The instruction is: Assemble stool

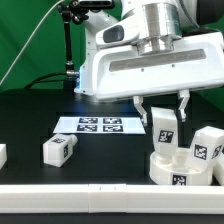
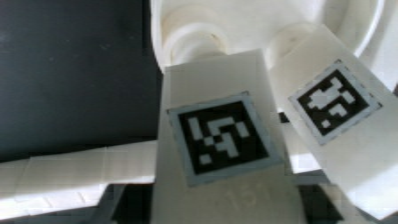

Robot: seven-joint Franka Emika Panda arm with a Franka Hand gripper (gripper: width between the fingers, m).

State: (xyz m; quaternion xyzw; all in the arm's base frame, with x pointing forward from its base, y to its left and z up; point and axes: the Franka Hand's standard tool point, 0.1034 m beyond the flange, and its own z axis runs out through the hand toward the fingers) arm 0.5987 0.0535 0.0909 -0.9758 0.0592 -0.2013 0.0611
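Your hand (image 1: pixel 162 112) pinches a leg (image 1: pixel 163 128) upright, right over the seat (image 1: pixel 172 168). Hold it plumb, settle it squarely into the seat before twisting, and avoid the second leg (image 1: pixel 208 150) already standing in the seat.
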